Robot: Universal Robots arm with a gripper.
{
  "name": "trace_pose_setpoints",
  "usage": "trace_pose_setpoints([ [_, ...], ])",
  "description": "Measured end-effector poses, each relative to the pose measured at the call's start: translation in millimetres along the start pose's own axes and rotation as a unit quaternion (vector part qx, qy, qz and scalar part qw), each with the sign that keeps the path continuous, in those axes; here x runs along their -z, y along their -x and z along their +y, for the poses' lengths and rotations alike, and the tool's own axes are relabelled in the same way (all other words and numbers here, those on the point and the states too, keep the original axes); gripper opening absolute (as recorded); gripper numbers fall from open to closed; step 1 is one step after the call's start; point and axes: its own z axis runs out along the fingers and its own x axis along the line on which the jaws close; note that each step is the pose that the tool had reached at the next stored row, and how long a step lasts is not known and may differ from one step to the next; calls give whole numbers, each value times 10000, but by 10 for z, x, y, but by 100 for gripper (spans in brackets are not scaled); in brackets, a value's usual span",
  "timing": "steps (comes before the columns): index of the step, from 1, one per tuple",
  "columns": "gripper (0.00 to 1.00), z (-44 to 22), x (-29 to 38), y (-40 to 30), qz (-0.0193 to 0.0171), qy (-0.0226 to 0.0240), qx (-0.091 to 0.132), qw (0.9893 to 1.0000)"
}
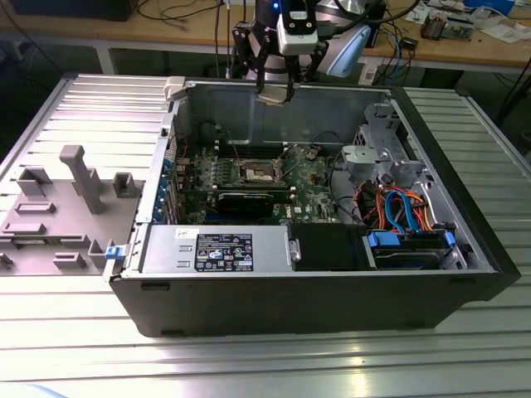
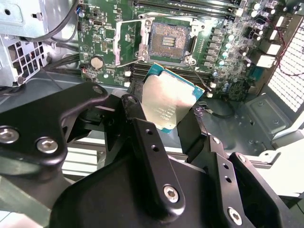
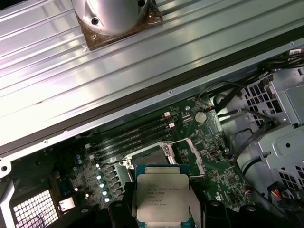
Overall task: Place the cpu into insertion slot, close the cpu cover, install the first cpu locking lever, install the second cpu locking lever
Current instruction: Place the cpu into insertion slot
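My gripper (image 1: 273, 93) hangs above the back wall of the open computer case, shut on the cpu (image 1: 272, 97). In both wrist views the cpu (image 2: 167, 100) (image 3: 163, 197) is a flat silvery square with a blue-green rim, clamped edgewise between the black fingers (image 2: 137, 128). Well below it on the green motherboard lies the insertion slot (image 1: 258, 172) (image 2: 168, 40), bare and uncovered. The cpu cover (image 2: 118, 43) stands flipped open beside the slot. A thin wire locking lever (image 2: 199, 78) sticks out, unlatched, near the slot's corner.
The black case (image 1: 299, 290) lies on a ribbed metal table. Inside it are a power supply (image 1: 216, 249), a silver drive cage (image 1: 377, 157) and orange and blue cables (image 1: 398, 207). A grey fixture tray (image 1: 58, 207) sits at the exterior view's left. The arm's base flange (image 3: 114, 14) stands behind the case.
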Motion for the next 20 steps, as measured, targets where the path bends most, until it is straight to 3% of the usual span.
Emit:
trace_pose_setpoints([
  [20, 53, 0, 0, 0, -17, 4, -185, 9998],
])
